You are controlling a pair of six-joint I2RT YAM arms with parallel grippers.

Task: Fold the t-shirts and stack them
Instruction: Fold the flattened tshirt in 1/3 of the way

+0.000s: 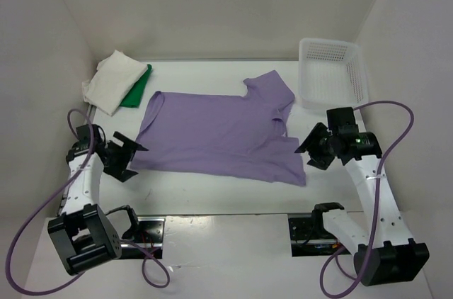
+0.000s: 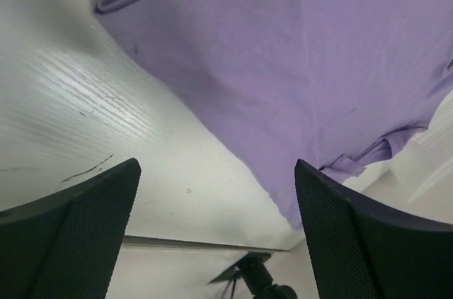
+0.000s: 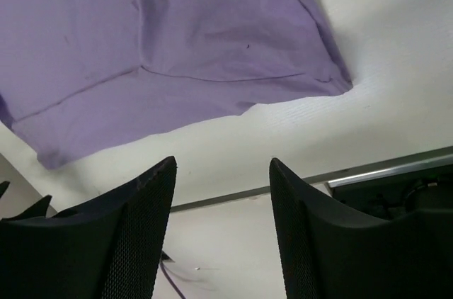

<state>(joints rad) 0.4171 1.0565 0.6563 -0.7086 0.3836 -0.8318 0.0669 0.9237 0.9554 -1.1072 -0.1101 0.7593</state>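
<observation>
Tabletop (image 1: pixel 212 196) margin along purple t-shirt (image 1: pixel 219 132) hem

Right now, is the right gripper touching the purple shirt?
Apart. The right wrist view shows the right gripper open, with a strip of table between its fingertips and the purple shirt.

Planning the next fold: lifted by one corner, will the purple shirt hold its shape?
Probably not: the purple shirt lies wrinkled with a folded-over sleeve, so it likely droops. Pushed, it would probably bunch, not slide.
</observation>
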